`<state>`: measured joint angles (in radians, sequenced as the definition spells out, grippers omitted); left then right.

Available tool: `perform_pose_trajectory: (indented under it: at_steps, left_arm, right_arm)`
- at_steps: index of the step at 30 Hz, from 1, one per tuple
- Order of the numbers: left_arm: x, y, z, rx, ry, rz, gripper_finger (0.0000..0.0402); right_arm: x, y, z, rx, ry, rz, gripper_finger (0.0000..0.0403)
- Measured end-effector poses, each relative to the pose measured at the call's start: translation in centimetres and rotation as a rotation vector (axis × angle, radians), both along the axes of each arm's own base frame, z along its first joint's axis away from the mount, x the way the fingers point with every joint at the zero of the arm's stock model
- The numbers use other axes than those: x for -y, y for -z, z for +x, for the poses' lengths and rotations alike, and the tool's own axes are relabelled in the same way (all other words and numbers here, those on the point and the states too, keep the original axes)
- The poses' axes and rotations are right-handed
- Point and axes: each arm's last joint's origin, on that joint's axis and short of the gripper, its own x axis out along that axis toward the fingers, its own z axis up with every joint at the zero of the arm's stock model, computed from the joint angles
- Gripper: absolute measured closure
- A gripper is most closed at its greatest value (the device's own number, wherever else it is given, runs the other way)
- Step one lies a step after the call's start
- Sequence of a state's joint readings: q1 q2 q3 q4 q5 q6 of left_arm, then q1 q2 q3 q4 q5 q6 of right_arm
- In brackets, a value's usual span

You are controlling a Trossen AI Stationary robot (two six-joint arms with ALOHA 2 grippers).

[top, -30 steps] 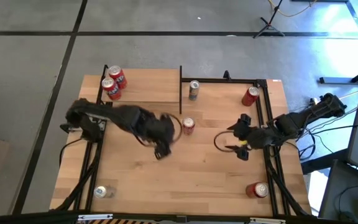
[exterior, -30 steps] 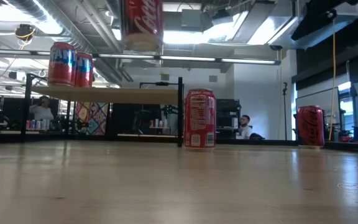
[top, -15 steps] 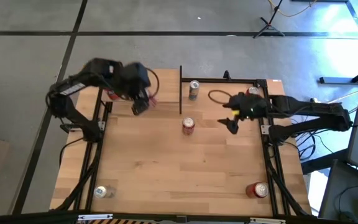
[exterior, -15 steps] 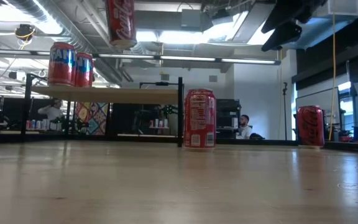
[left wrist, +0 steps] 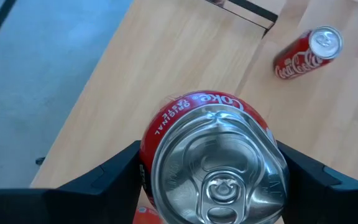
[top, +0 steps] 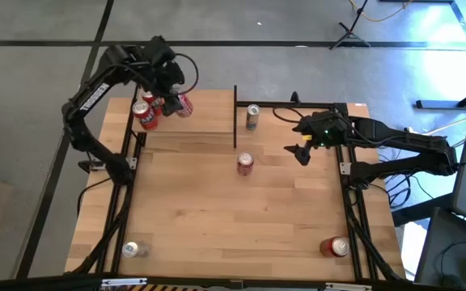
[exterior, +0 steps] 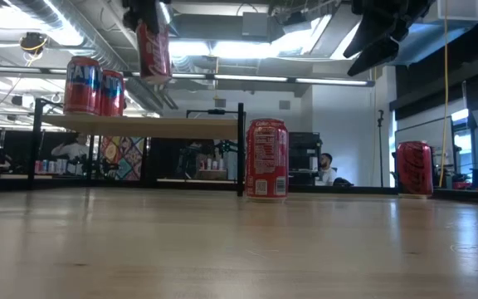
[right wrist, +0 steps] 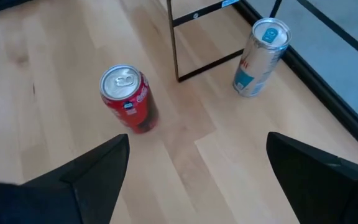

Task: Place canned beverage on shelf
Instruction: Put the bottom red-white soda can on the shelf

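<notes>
My left gripper [top: 176,99] is shut on a red cola can [exterior: 154,51] and holds it in the air above the shelf. The shelf [top: 205,113] is a light-wood board on black posts at the table's far left. Two red cans [top: 146,109] stand on its left end. My right gripper [top: 299,151] is open and empty, up in the air at the far right; its wrist view looks down on a red can [right wrist: 129,96] and a silver can [right wrist: 260,56], both upright on the table. My left gripper pinches the can's side wall near its top rim [left wrist: 146,163] between its two fingers [left wrist: 114,177], one on each side. The fingers point down from above. The can hangs below them, nearly upright, its lid [left wrist: 219,168] up, clear of the shelf board [exterior: 139,126].
A red can [top: 245,163] stands mid-table, just in front of the shelf's right post [top: 235,113]. A silver can [top: 252,115] stands right of that post. Another red can [top: 336,246] is at the near right and a silver one [top: 133,249] at the near left.
My left gripper has carried the red can from over the middle of the table toward the far left, over the shelf, and the can now hangs somewhat higher. My right gripper has gone from near the right edge toward the far edge.
</notes>
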<state>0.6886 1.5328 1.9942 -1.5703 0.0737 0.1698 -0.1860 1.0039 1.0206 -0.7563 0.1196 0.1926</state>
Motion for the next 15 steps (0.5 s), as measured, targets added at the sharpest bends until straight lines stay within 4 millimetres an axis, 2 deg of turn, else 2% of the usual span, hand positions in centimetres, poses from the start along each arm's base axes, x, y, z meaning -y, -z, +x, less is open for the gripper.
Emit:
perform_pose_trajectory:
  at_steps: [6, 15]
  left_arm:
    - [-2.7, 1.4, -0.2, -0.038, 0.016, -0.031, 0.0135]
    - [-4.4, 4.5, -1.1, -0.143, -0.025, -0.104, 0.0135]
  right_arm:
    - [-0.2, 0.1, 0.0, -0.017, -0.067, -0.001, 0.0036]
    - [-0.2, 0.0, 0.1, -0.023, -0.127, -0.055, 0.0036]
